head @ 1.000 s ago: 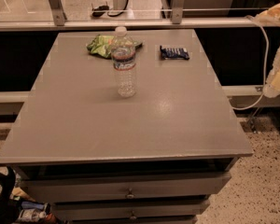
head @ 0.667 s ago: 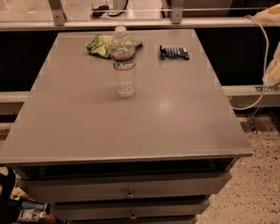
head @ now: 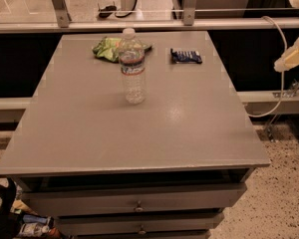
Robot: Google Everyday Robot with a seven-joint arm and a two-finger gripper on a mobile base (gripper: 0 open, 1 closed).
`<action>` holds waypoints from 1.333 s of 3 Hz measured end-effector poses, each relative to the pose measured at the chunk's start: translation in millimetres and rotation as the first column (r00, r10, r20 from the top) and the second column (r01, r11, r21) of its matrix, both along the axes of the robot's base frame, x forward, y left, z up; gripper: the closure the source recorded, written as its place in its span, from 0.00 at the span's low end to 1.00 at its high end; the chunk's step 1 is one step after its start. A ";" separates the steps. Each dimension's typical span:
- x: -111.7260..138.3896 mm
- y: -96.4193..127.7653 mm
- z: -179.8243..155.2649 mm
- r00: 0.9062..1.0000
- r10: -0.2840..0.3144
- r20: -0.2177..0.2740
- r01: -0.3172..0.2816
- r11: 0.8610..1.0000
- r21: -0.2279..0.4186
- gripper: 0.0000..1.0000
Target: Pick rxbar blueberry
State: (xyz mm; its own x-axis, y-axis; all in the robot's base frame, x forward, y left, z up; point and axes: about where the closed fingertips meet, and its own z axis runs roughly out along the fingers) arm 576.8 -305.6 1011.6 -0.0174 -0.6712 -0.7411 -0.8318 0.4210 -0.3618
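Dark blue rxbar blueberry (head: 186,56), white lettering, green-yellow chip bag (head: 105,49), grey table (head: 169,133), cream gripper (head: 292,59) at right edge

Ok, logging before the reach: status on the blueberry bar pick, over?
Tool at right edge of view, beside the table. Rxbar blueberry flat at its far right, untouched. Water bottle and chip bag sit left of it, apart.

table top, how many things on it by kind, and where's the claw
water bottle: 1
chip bag: 1
rxbar blueberry: 1
total on the table: 3
the claw is off the table, at the right edge of the view, well clear of the bar
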 end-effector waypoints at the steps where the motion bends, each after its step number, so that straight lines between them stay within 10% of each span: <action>1: 0.1 0.1 -0.1 1.000 0.000 0.000 0.000 1.000 0.000 0.00; 4: 108.3 25.8 -37.8 0.998 -0.046 -0.039 0.049 0.995 0.087 0.00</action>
State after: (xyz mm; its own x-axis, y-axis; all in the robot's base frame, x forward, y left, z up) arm 685.1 -279.7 973.9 -0.0762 -0.6016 -0.7951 -0.8220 0.4892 -0.2914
